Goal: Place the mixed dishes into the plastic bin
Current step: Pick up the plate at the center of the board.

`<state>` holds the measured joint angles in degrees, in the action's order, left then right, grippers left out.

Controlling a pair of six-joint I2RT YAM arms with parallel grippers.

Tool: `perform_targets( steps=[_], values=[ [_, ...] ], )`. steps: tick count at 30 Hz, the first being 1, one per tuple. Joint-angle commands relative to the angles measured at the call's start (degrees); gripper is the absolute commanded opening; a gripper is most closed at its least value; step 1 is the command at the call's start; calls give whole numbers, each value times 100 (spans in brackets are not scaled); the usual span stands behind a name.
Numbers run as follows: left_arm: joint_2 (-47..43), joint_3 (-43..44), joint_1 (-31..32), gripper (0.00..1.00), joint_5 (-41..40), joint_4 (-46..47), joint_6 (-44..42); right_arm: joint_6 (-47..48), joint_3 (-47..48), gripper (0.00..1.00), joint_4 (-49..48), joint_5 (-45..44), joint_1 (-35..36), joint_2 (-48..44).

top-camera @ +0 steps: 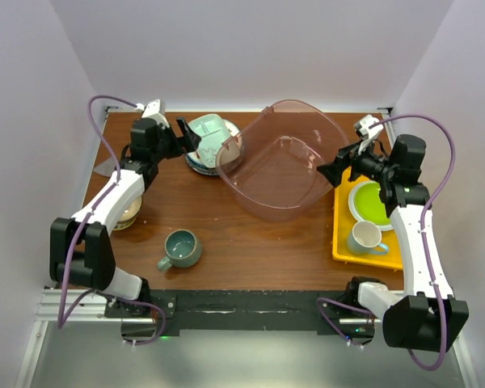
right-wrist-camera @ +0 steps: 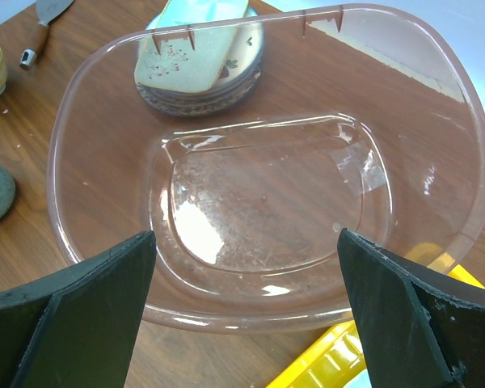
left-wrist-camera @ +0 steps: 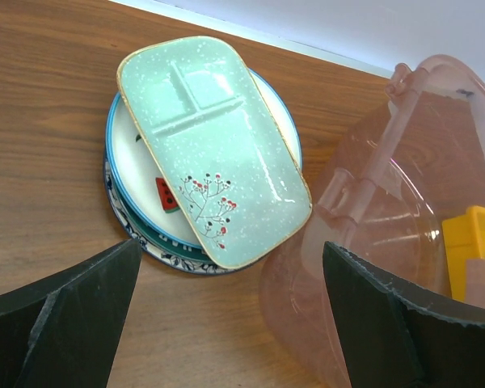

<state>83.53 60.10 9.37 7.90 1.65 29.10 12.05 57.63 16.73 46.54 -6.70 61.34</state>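
A speckled mint dish (left-wrist-camera: 214,153) is stacked on patterned plates (left-wrist-camera: 133,162); the left gripper (left-wrist-camera: 230,267) and right gripper (right-wrist-camera: 246,238) are spread wide, empty.

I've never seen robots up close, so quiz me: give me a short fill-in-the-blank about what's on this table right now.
Inside, the plastic bin is ___.
The mint dish lies on top of a stack of ___.
The lime-green plate and white mug sit on a ___ tray.
The left tool and right tool both stand ___.
Missing words: empty; plates; yellow; open.
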Motion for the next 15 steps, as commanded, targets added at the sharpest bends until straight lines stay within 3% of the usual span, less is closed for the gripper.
perform_targets(
  steps=[1, 15],
  values=[
    [251, 511, -58, 100, 18, 116, -89, 87, -6, 98, -21, 179, 2, -61],
    [779, 740, -93, 100, 273, 362, -177, 157, -32, 98, -3, 223, 2, 1]
  ],
)
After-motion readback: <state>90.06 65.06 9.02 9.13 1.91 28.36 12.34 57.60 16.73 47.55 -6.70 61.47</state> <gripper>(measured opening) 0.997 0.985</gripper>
